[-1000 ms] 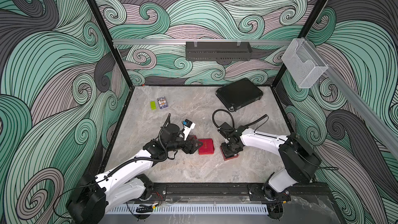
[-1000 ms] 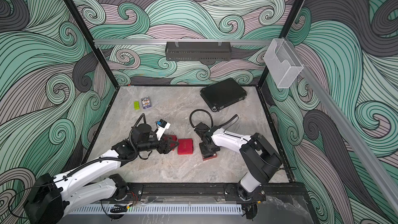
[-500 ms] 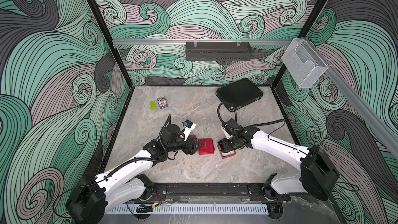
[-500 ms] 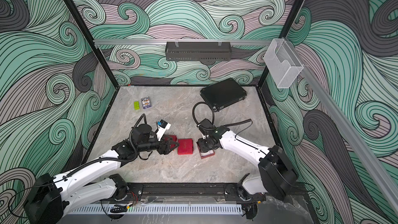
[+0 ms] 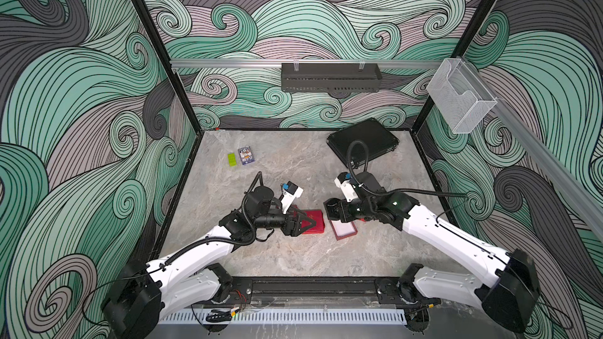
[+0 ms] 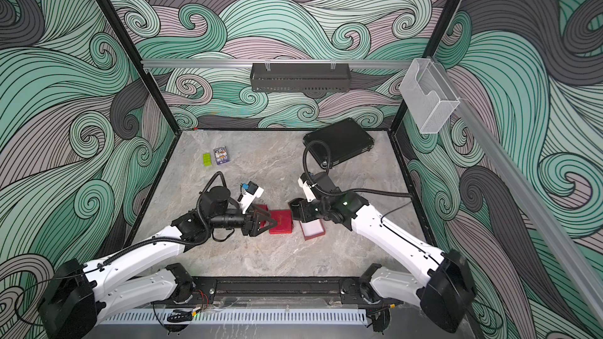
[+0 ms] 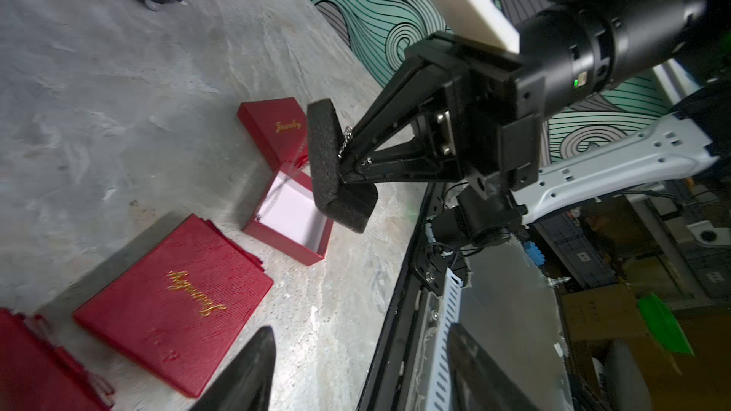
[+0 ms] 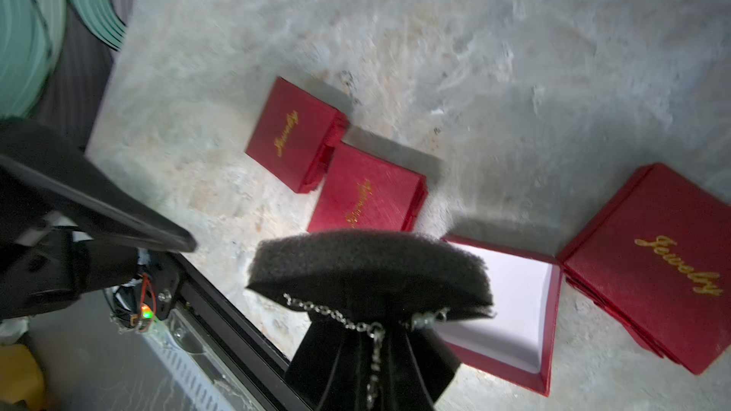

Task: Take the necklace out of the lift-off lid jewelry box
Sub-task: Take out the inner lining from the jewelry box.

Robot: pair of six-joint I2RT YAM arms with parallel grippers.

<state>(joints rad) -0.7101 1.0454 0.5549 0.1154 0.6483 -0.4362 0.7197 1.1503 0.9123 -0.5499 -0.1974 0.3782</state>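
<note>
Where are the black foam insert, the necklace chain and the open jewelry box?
black foam insert [image 8: 368, 266]: right wrist view, dark face.
necklace chain [image 8: 344, 321]: right wrist view, middle links.
open jewelry box [image 8: 510, 310]: right wrist view, white floor.

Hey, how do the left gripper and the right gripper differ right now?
The left gripper is open and empty; the right gripper is shut on the black foam pad carrying the necklace chain. The left gripper sits by a closed red box; the right gripper is by the open red box. Both are black and point toward each other.
</note>
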